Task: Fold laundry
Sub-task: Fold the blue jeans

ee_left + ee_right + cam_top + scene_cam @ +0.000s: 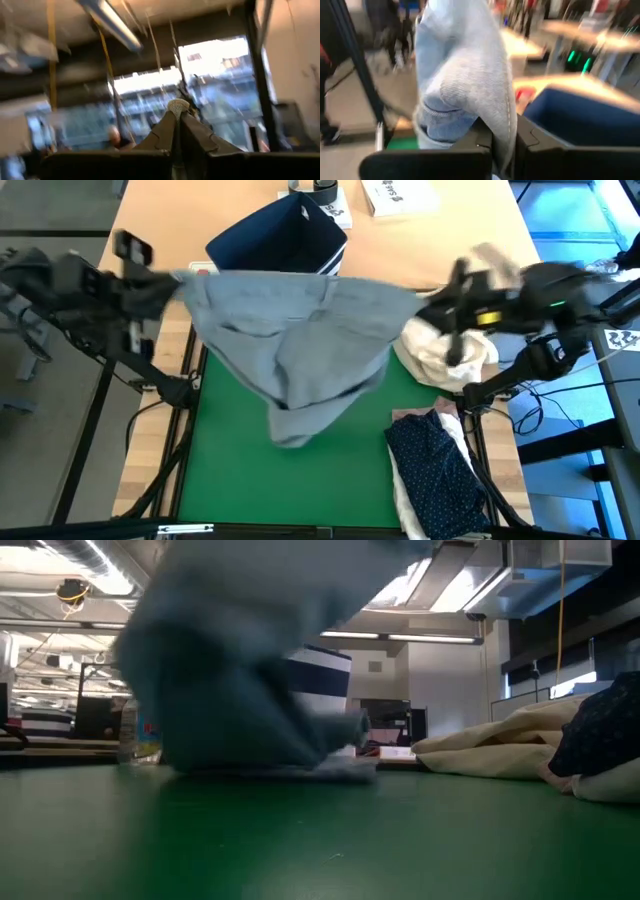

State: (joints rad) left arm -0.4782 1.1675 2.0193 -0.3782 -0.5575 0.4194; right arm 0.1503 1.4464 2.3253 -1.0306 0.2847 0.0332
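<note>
The light grey jeans (300, 340) are stretched wide above the green mat between my two grippers. Their waist edge runs from my left gripper (178, 288) to my right gripper (428, 302), and both grippers are shut on it. The jeans' lower end (285, 768) rests on the mat. The navy white-dotted shirt (435, 470) lies at the mat's right near corner on a white shirt (408, 502). A bit of pale pink cloth (443, 412) shows beside them. My left gripper (178, 117) pinches a small bit of the jeans' upper left corner (177, 105) between its fingertips. It comes level from the table's left. My right gripper (504, 145) pinches the jeans' upper right corner (501, 117) between its two fingers, level from the table's right. The cloth spreads away from the fingers, drawn between the two holds, with the lower end on the mat.
The navy fabric bin (280, 238) stands behind the jeans at the far side. The cream-beige bundle (450, 352) lies under my right arm at the mat's right edge. A box (398, 194) and a dark object (324, 190) sit on the far table. The green mat (230, 470) shows near left.
</note>
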